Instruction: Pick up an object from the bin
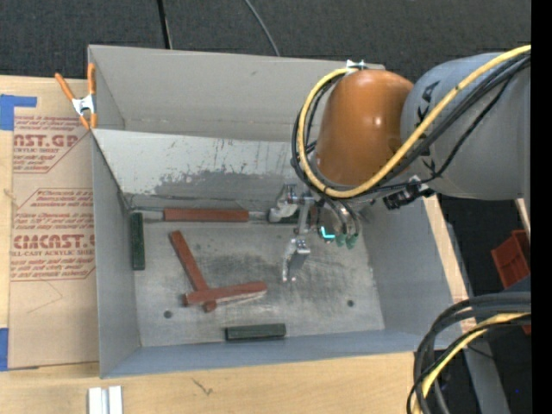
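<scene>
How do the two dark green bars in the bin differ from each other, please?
The left bar runs along the left wall, up and down in the view; the near bar runs along the near wall, left to right. The left bar lies close to the end of the back red-brown stick; the near bar lies just below the two meeting sticks. Both are slim, dark green and lying flat.

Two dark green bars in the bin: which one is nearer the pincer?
The crosswise dark green bar at the view's bottom, below the pincer. The other green bar lies lengthwise along the view's left side, much farther off.
</scene>
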`<action>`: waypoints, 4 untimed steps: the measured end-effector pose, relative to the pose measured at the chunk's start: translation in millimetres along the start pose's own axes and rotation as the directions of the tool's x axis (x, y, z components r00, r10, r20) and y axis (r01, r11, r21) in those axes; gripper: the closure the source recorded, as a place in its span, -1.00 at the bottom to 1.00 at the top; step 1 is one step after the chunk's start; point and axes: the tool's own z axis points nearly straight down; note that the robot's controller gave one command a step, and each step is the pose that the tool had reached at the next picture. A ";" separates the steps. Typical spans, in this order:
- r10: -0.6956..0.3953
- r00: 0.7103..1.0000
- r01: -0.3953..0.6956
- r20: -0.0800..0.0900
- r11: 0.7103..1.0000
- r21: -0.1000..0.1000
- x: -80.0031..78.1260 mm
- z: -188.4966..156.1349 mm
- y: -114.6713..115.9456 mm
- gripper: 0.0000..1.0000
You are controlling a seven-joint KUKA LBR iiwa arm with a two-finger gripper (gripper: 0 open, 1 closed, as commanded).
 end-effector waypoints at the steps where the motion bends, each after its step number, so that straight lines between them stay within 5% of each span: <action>1: 0.000 1.000 0.000 0.007 1.000 0.000 -1.7 -3.7 -0.2 -1.00; 2: -0.172 0.985 0.172 0.011 0.985 0.002 15.8 106.7 -2.2 1.00; 3: -0.172 0.985 0.172 0.011 0.985 0.002 15.8 106.8 -2.2 1.00; 4: -0.177 0.984 0.177 0.000 0.984 0.001 20.1 65.3 -2.6 1.00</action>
